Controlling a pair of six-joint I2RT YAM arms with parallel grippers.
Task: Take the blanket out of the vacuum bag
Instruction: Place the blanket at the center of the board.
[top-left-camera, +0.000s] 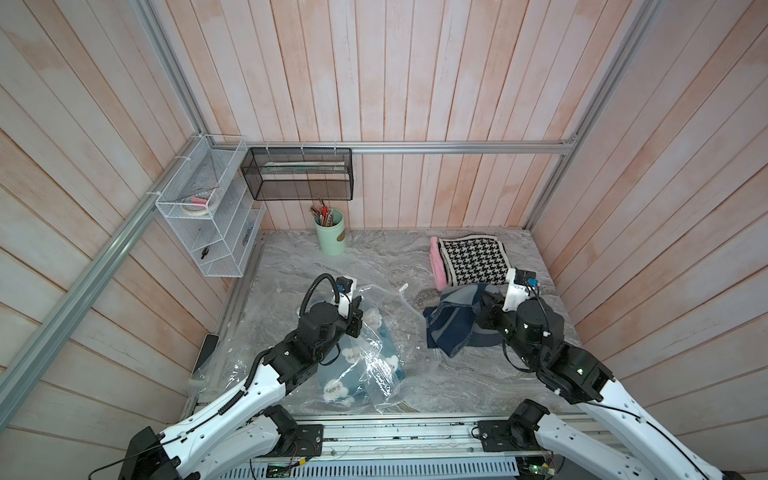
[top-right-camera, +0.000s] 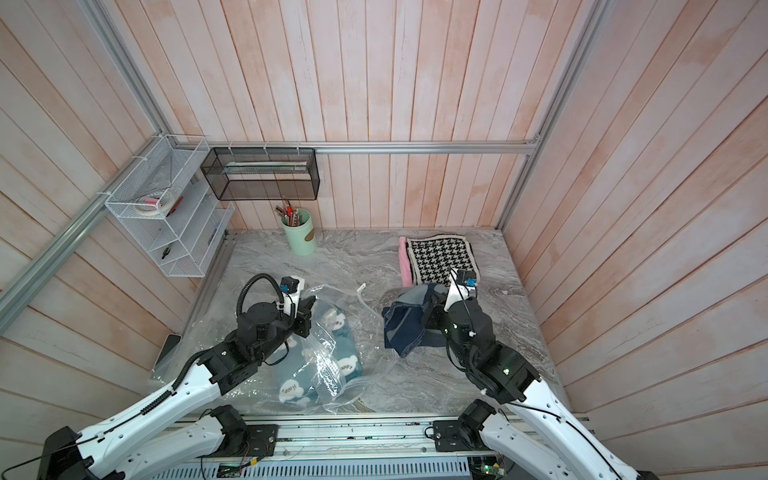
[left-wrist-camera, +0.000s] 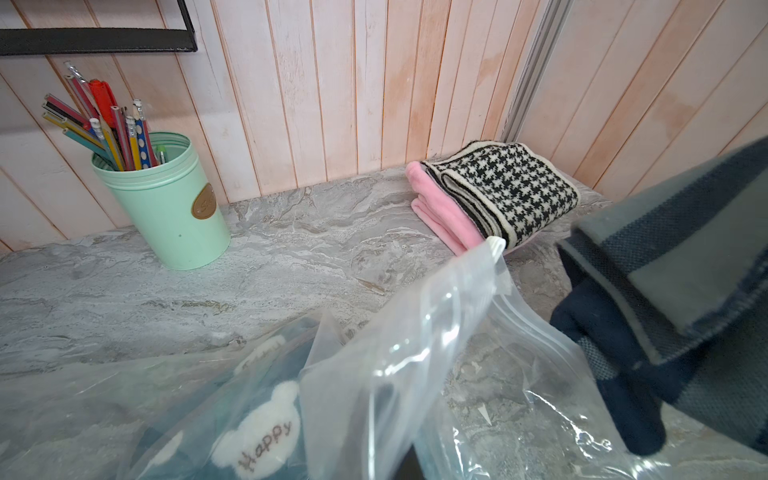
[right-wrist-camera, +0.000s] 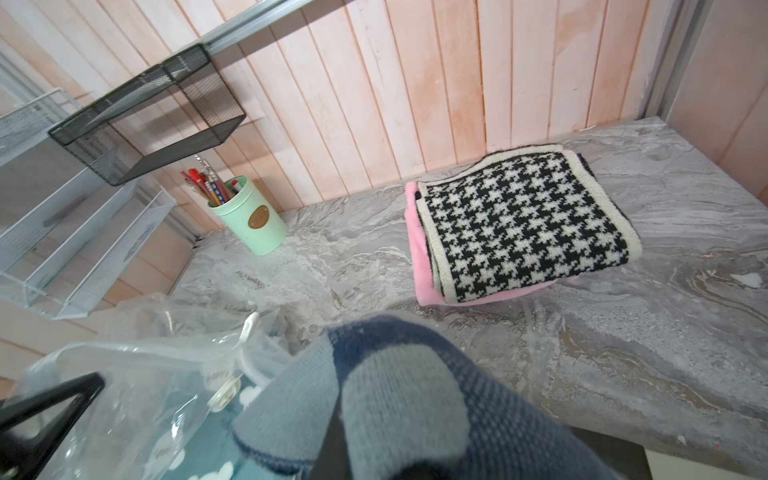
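My left jaws pinch the vacuum bag (top-left-camera: 380, 376); my right jaws hold the navy blanket (top-left-camera: 451, 328), already out. Below my left jaws, a teal blanket (top-left-camera: 337, 391) lies bagged.

table (top-left-camera: 374, 266): grey marble top, closed in by plank walls at the back and both sides.
cup (top-left-camera: 331, 232): green, upright, full of pencils, at the back wall, well beyond the left fingers (top-left-camera: 356, 326).
bag (top-left-camera: 376, 365): clear, crinkled, spread under and around the left fingers, one flap raised at them.
pink cloth (top-left-camera: 440, 266): folded flat, just beyond the right fingers (top-left-camera: 486, 303); houndstooth cloth (top-left-camera: 473, 259) on top.
blanket (top-left-camera: 451, 328): blue-grey, at the right fingers; whether its low end touches the table cannot be told.
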